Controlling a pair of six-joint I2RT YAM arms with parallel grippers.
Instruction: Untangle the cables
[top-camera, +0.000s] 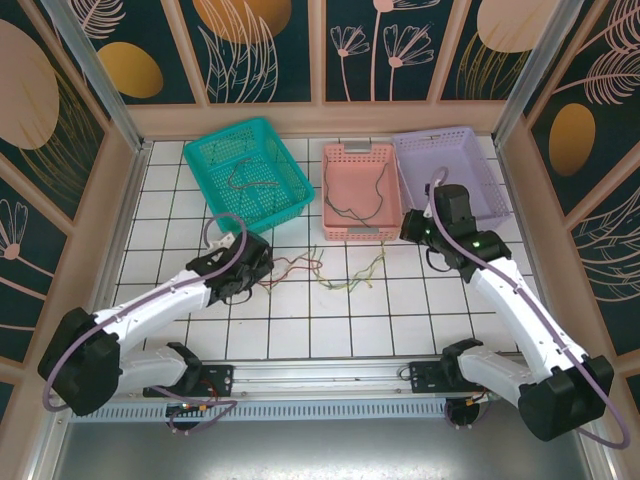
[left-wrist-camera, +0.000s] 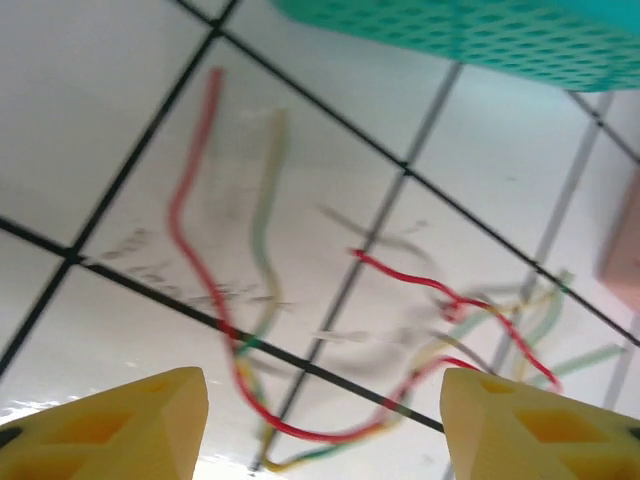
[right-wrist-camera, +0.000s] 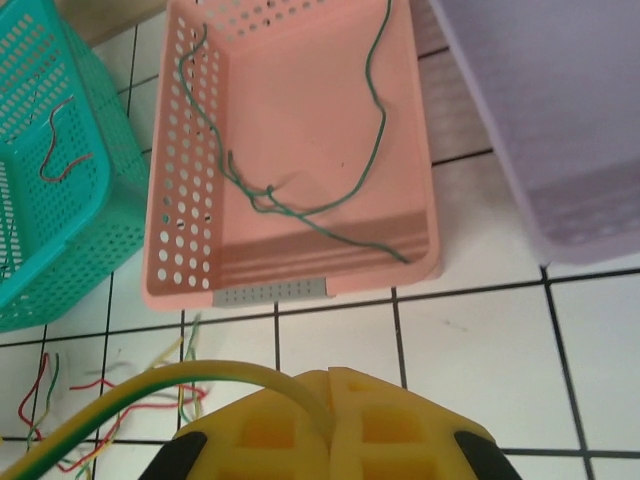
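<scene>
The left gripper has its fingers spread wide. A loose tangle of red, yellow and green cables lies on the white tiles between the fingers and just ahead of them. The right gripper has its fingers pressed together on a yellow-green cable that arcs away to their left, with a pink basket holding a green cable straight ahead and a teal basket ahead-left.

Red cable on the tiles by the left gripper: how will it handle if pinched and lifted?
Probably floppy: the red cable is thin and lies in loose bends, so it should drape from the pinch. Likely light. It crosses yellow-green cables in front of the open left gripper, so lifting may drag them along.
</scene>
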